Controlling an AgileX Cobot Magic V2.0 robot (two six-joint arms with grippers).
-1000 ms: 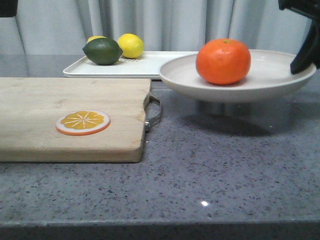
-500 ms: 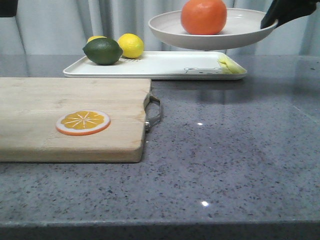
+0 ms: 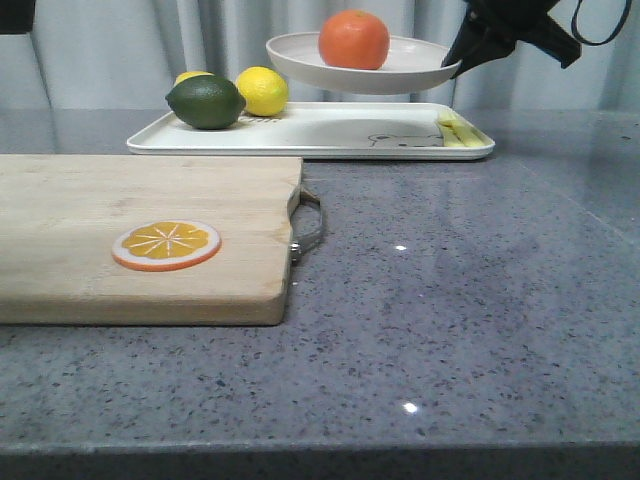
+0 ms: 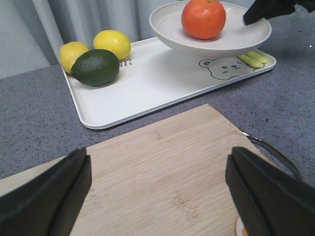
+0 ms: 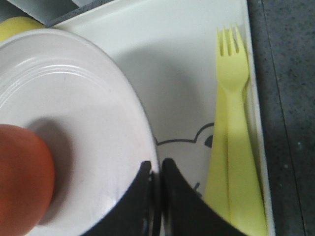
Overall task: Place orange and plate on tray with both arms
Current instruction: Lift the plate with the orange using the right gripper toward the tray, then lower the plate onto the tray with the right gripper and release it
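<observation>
The orange (image 3: 354, 39) sits in the off-white plate (image 3: 420, 70), which hangs in the air above the right half of the white tray (image 3: 320, 135). My right gripper (image 3: 460, 52) is shut on the plate's right rim and holds it up; in the right wrist view its jaws (image 5: 156, 169) pinch the rim of the plate (image 5: 83, 123), with the orange (image 5: 22, 177) at the edge. My left gripper (image 4: 157, 191) is open and empty over the wooden cutting board (image 4: 162, 172). The left wrist view also shows the orange (image 4: 203, 18), the plate (image 4: 246, 39) and the tray (image 4: 147, 83).
A dark green lime (image 3: 205, 102) and two lemons (image 3: 261, 90) lie at the tray's left end. A yellow fork (image 5: 234, 123) lies along the tray's right edge, beside the bear drawing (image 4: 220, 68). An orange slice disc (image 3: 166, 245) lies on the cutting board (image 3: 140, 235).
My right gripper has carried the plate with the orange up off the table, back and to the left, until it hangs over the tray. The left gripper's side has not visibly changed.
</observation>
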